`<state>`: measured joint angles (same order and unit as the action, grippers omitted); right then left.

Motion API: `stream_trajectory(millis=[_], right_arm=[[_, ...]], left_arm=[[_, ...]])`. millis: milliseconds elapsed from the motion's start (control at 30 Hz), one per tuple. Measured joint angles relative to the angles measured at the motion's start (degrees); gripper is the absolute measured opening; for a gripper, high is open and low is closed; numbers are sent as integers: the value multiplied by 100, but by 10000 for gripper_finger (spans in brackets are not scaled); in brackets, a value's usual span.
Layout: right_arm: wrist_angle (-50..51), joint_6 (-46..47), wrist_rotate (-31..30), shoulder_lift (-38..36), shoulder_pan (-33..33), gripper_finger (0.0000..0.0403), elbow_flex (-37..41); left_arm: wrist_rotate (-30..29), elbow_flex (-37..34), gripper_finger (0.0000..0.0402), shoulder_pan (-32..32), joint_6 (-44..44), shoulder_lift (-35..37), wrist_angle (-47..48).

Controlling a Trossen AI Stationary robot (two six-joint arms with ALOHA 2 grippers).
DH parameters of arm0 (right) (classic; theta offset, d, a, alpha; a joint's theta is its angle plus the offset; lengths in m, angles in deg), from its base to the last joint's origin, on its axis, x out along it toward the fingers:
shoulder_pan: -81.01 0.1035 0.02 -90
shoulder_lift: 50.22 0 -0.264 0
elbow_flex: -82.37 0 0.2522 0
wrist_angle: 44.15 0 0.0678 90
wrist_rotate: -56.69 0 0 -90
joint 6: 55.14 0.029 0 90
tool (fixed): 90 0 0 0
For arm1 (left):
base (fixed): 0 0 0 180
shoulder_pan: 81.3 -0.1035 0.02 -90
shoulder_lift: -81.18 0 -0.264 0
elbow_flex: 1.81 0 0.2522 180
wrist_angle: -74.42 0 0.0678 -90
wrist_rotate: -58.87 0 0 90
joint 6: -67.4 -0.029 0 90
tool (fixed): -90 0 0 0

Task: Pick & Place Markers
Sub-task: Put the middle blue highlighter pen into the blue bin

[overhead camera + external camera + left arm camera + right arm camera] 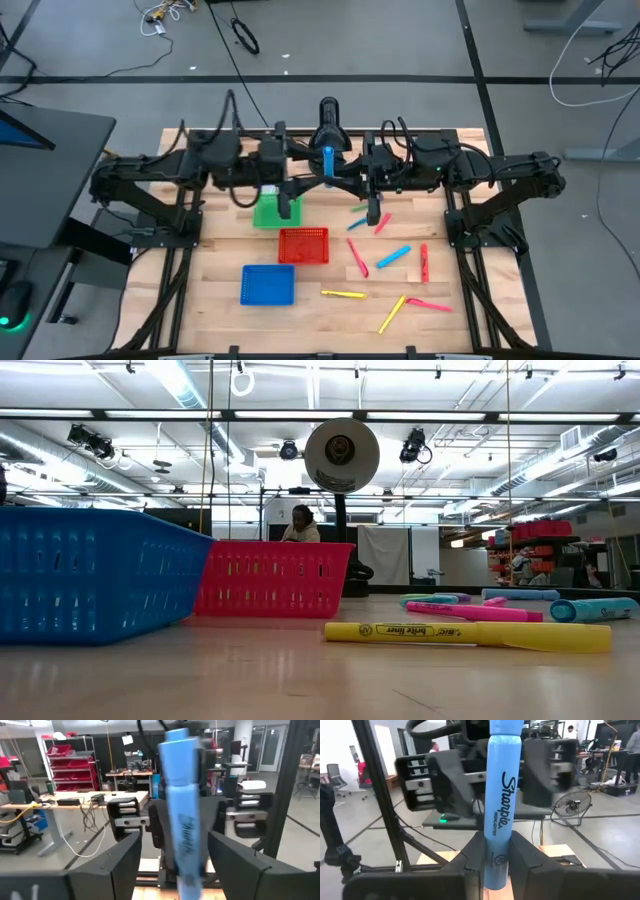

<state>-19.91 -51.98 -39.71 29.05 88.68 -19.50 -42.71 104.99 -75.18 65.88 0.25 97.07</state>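
Observation:
High above the table's middle my two grippers face each other. My right gripper point(345, 172) point(495, 865) is shut on a blue marker point(328, 158) point(501, 805). My left gripper point(310, 178) point(180, 865) is open, with one finger on either side of that marker point(180, 805) and a gap showing at each side. Several loose markers in pink, blue and yellow, such as a yellow marker point(343, 294) point(465, 633), lie flat on the right half of the table. Neither gripper shows in the low view. My right gripper pinches the blue marker's lower part point(496, 851) between its two fingers. The fingers reach in level from the table's right side and lie across the marker. The marker stands on end in the hold, most of its length above the fingers, lifted clear of the table.
A green basket point(275, 210), a red basket point(303, 245) point(270, 578) and a blue basket point(268, 285) point(90, 575) stand left of the table's middle. Bare wood lies along the near edge. A person sits in the room behind.

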Motion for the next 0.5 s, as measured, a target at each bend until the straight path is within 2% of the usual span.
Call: stream_trajectory(millis=[367,500], right_arm=[[55,-20,2,-2,12,47,0],[70,-64,0,-2,11,47,0]], left_arm=[[180,296,233,6,-60,-290,-16],[181,296,216,6,-31,-272,-4]])
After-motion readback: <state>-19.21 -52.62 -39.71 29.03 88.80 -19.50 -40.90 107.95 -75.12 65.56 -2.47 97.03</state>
